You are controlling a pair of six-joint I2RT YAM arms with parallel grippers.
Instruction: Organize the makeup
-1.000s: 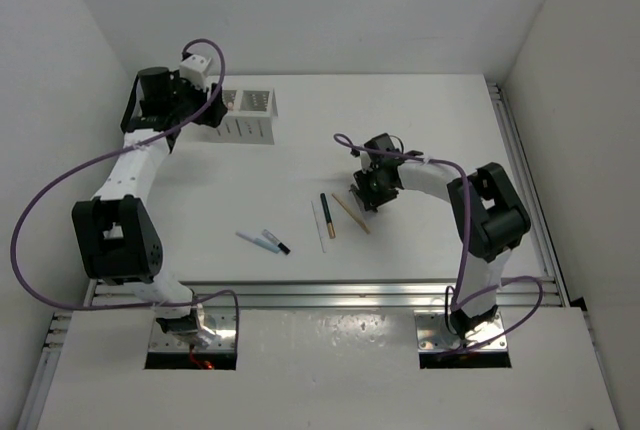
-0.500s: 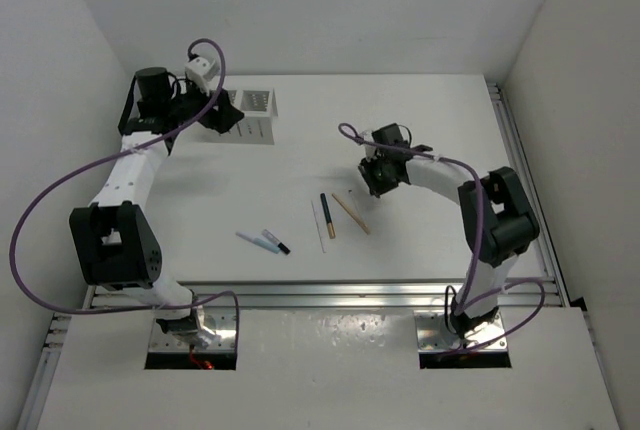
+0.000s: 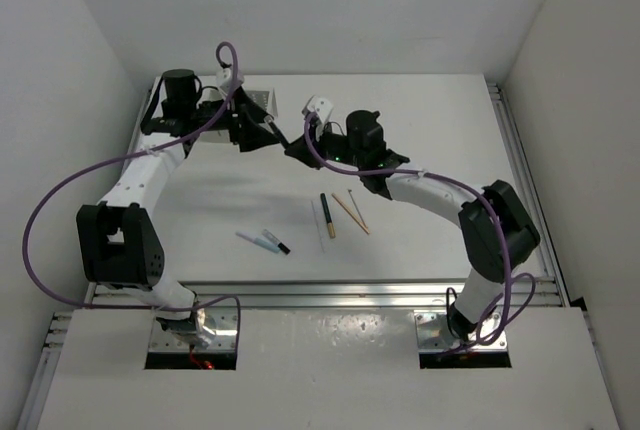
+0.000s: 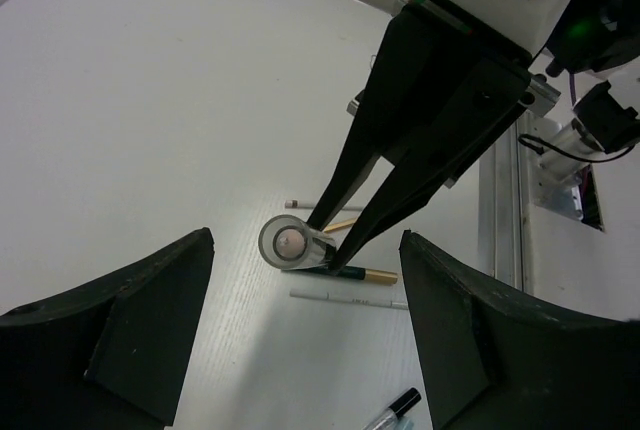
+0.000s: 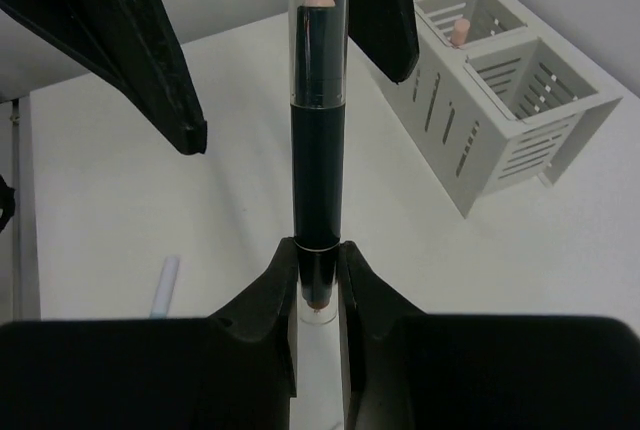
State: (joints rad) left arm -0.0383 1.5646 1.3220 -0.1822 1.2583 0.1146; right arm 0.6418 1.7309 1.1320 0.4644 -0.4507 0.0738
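Observation:
My right gripper is shut on the near end of a black makeup stick with clear caps, held in the air and pointing at my left gripper. The left gripper is open, and its fingers flank the stick's far tip without touching it. On the table lie a dark stick with a gold end, a tan stick, a thin white one, a pale blue one and a black-capped one.
The white slotted box stands at the back left, just beyond the two grippers, with a pink stick upright in its far compartment. In the top view the left arm covers most of the box. An aluminium rail runs along the table's right edge.
The right gripper closed on the black stick, lifted it off the table and swung left toward the box. The left gripper came away from the box to meet it and opened wider.

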